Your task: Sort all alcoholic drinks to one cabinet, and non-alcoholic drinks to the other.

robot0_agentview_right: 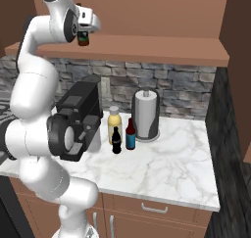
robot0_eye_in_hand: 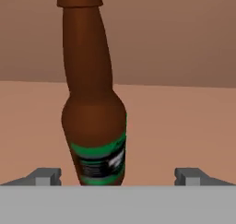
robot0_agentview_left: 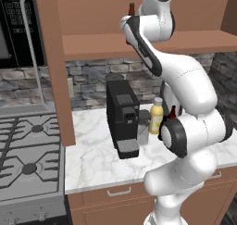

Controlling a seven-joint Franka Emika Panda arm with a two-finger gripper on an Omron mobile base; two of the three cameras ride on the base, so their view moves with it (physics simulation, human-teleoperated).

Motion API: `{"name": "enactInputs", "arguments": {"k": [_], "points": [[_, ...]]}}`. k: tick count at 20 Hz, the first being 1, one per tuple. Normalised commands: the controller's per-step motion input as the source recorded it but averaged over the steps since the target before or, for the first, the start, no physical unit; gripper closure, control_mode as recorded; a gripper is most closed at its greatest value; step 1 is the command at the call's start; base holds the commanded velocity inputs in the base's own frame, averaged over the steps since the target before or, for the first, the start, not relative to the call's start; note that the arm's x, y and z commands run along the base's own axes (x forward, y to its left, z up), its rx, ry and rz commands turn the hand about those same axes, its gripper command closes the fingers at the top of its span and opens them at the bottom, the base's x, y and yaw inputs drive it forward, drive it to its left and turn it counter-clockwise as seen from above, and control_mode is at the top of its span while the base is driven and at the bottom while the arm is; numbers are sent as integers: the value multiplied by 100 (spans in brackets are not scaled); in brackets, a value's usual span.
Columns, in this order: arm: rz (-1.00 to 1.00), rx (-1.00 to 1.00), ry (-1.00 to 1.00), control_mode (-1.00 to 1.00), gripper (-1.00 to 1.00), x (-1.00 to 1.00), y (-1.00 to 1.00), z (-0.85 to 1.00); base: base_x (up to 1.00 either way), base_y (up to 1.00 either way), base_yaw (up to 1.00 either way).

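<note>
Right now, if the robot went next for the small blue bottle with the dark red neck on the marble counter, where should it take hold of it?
Probably around the blue body of the blue bottle with the dark red neck, jaws level, since it stands upright. Come from the front right: the black cola bottle stands close on one side and the paper towel roll is behind.

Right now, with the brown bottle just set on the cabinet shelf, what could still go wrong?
1. The brown bottle stands between the spread fingers of the end effector; a sideways retreat could topple it.
2. It sits near the front edge of the cabinet shelf, so a nudge might drop it to the counter.
3. The blue bottle, cola bottle and yellow bottle stand crowded together, which makes the next grasp tight.
</note>
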Motion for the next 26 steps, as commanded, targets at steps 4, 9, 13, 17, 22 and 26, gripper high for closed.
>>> {"name": "enactInputs", "arguments": {"k": [4, 9, 13, 17, 22, 26], "points": [[0, 2, 0, -100, -100, -99, -14, -33, 0, 0, 0], [0, 1, 0, -100, -100, -100, -28, -45, 0, 0, 0], [0, 4, 0, -100, -100, -100, -53, -45, 0, 0, 0], [0, 6, 3, -100, -100, -100, -73, -35, 0, 0, 0], [0, 2, 11, -100, -100, -100, -75, -35, 0, 0, 0], [0, 0, 21, -100, -100, -100, -74, -46, 0, 0, 0]]}}
